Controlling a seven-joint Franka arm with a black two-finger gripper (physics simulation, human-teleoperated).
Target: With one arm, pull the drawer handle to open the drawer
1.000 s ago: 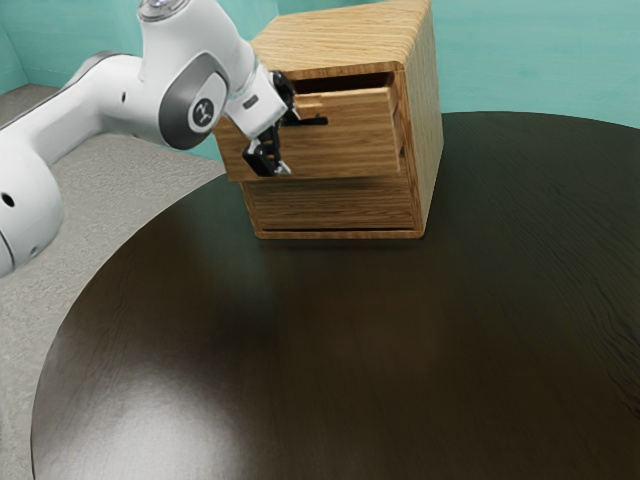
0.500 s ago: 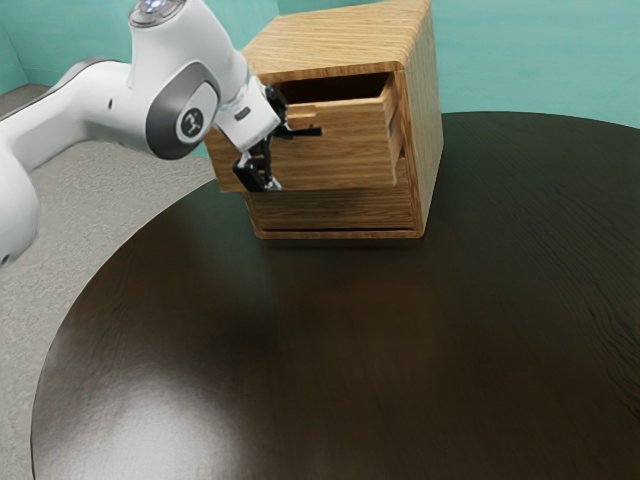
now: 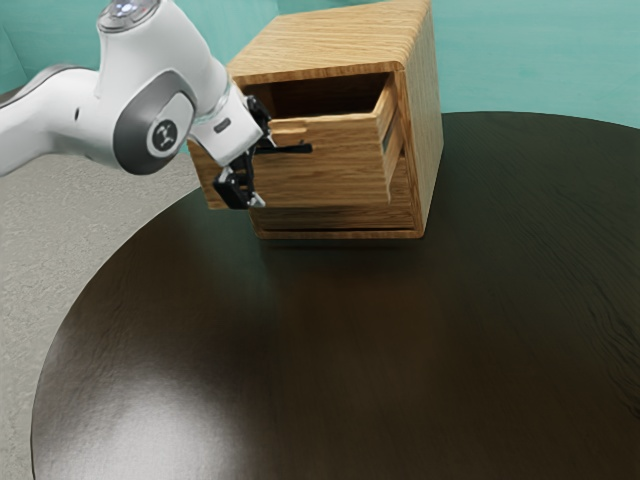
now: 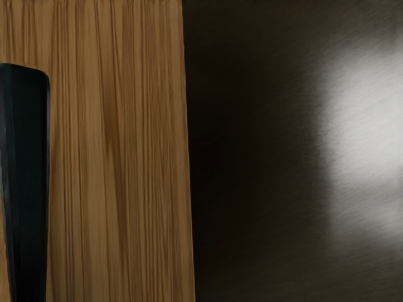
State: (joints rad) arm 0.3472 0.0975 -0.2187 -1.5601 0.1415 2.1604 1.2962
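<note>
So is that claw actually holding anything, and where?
Cannot tell: the claw sits at the black drawer handle, but an actual grip isn't visible.

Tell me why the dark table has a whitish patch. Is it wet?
Probably just light bouncing off the shiny table: exterior view, a pale sheen on its near part and a shadow below the cabinet; wrist view, a brighter glare patch beside the drawer front.

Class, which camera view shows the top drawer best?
The exterior view: the top drawer sits partly pulled out of the cabinet, with the gripper by its black handle. The wrist view shows a close stretch of its wood-grain front beside the dark table.
</note>
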